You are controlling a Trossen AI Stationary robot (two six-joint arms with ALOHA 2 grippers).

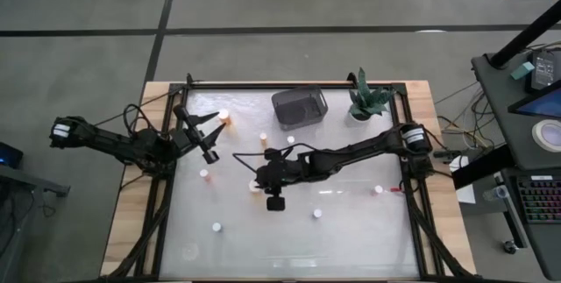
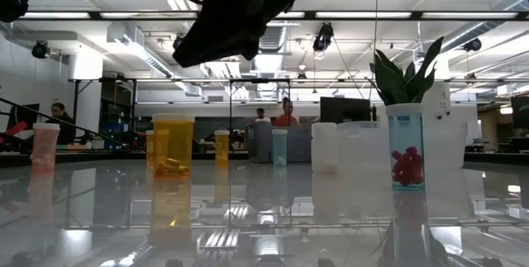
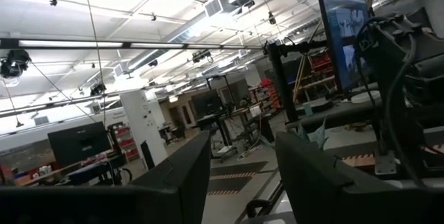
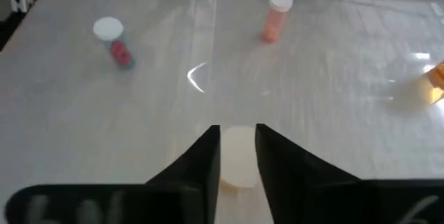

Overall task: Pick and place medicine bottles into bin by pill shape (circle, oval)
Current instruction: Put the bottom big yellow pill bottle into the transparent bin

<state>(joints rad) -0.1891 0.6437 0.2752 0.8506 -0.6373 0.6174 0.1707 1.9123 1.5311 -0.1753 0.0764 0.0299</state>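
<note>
An orange medicine bottle with a pale cap [image 1: 255, 186] stands on the table near its middle. It also shows in the low view [image 2: 173, 145]. My right gripper [image 1: 260, 180] hangs just over it. In the right wrist view the cap [image 4: 238, 158] shows through the narrow gap between the two fingers [image 4: 238, 128]. In the low view the gripper's tip [image 2: 178, 59] is clear above the bottle's top. My left gripper [image 1: 209, 138] is open, raised over the table's left part and empty; its fingers point level into the room [image 3: 243, 175].
A dark bin [image 1: 300, 106] stands at the far middle, with a potted plant [image 1: 368, 101] to its right. Other bottles stand about: a pink one [image 1: 204, 174], one with red pills [image 4: 111, 33], and others [image 1: 262, 138] [image 1: 317, 214] [image 1: 379, 190].
</note>
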